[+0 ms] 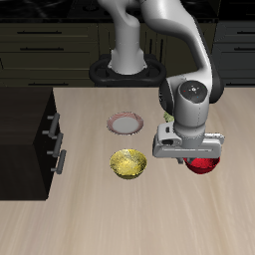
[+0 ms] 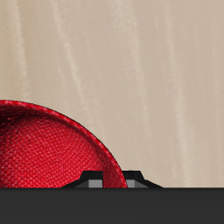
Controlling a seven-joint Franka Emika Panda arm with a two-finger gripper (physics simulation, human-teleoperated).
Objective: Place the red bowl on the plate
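One small red bowl [image 1: 204, 165] sits under the hand [image 1: 189, 159], well apart from the plate [image 1: 126, 123]. Looks rigid, light, finely textured; grab the rim. Can't tell whether it's clamped.

Exterior view looks down from the front; wrist view hangs close, seemingly straight above the shared red bowl [image 1: 203, 165].

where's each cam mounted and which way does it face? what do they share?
Exterior view: in front of and above the table, facing the base; shows most of the arm, the end effector over the red bowl, the yellow bowl, the plate.
Wrist view: on the end effector, looking down; shows a dark strip of its body, the red bowl, bare table.
Shared: red bowl and table.
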